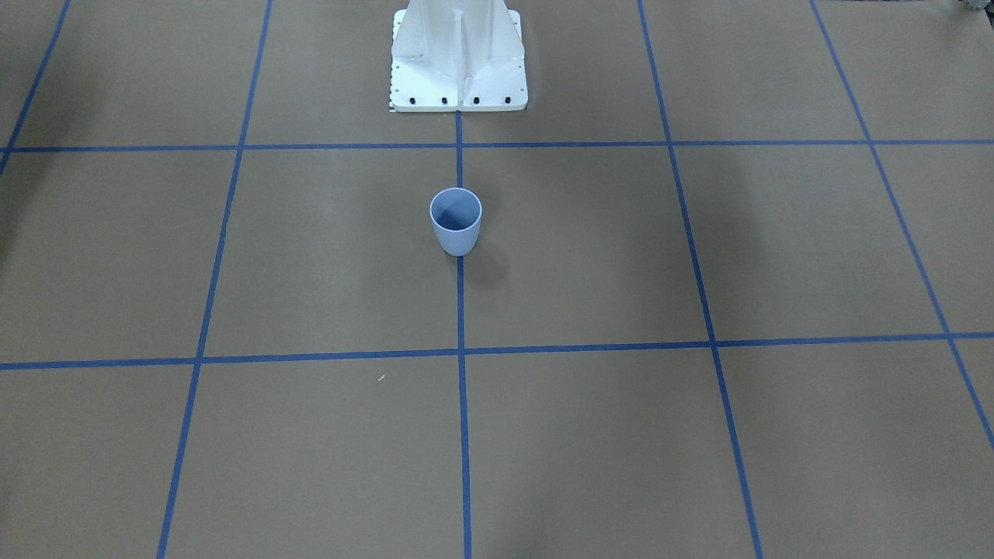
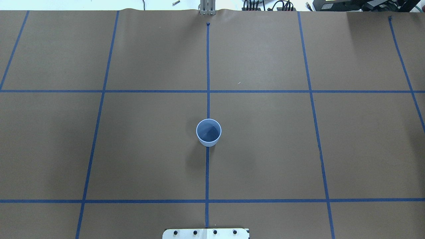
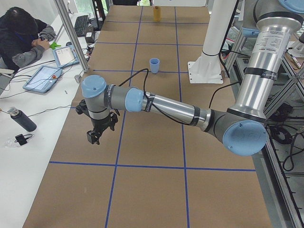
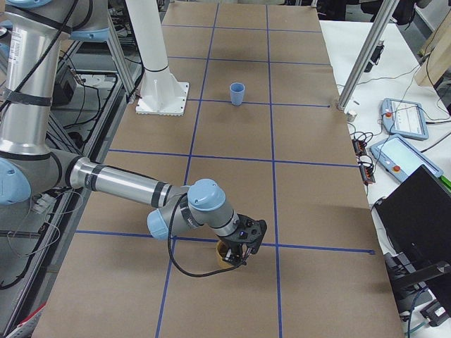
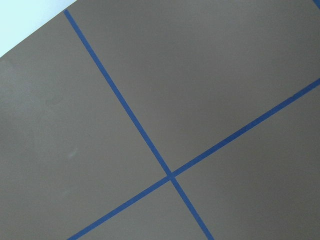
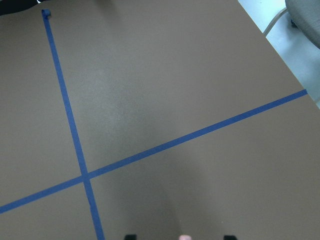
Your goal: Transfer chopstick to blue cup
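All I can catch of the chopstick (image 6: 185, 238) is a pale pink tip at the bottom edge of the right wrist view. It shows between two dark fingertips (image 6: 130, 236) that stand well apart, so the right gripper (image 4: 236, 255) looks released, with nothing pinched yet. From the table's right end, that gripper hangs over a tan cup (image 3: 156, 13), which I take to be where the stick stands. The blue cup (image 2: 208, 132) sits upright and empty mid-table on the centre tape line (image 2: 208, 59). It is well apart from that gripper, at about 12 o'clock from it in that side view. The left gripper (image 3: 93, 137) hovers over bare paper at roughly 7 o'clock of the blue cup; whether it is open I cannot tell. To pick well, I'd centre the jaws on the stick, close firmly, and lift straight up before heading for the blue cup's mouth.
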Tool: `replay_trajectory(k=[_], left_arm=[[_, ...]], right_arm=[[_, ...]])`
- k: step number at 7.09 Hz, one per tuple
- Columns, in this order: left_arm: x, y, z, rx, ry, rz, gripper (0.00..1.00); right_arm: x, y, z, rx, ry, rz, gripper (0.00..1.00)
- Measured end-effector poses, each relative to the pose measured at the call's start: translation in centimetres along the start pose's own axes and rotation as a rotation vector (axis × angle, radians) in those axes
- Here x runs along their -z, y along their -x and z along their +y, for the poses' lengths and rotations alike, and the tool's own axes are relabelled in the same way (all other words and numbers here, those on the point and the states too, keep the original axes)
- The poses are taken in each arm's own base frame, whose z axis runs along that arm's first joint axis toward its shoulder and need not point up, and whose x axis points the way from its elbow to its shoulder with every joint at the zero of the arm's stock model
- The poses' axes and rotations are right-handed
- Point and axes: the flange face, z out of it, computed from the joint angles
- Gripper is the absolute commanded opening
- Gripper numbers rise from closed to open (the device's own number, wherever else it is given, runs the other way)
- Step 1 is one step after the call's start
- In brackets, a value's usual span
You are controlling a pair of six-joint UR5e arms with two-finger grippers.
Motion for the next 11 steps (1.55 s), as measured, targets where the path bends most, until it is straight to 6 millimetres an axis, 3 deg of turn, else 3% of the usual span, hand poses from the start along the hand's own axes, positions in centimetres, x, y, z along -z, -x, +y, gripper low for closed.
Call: replay_trajectory(k=[1,3,7,9,11], left_arm=[[0.0,0.0,0.0,0.0,0.0,0.0,0.98],[0.0,0.0,0.0,0.001,0.0,0.0,0.98],[-0.1,0.0,0.0,0.006,0.001,0.001,0.98],[-0.1,0.0,0.0,0.024,0.002,0.003,0.98],[-0.1,-0.1,0.0,0.063,-0.001,0.008,0.98]], right_arm=[[0.0,0.3,-0.2,0.003,-0.001,-0.003,0.44],[-0.1,0.5,-0.4,0.004,-0.002,-0.005,0.0],[1.1,1.8,-0.7,0.031,-0.014,-0.035,0.0],[3.5,3.2,-0.7,0.065,-0.032,-0.08,0.0],[5.8,2.4,-1.3,0.121,-0.072,-0.09,0.0]])
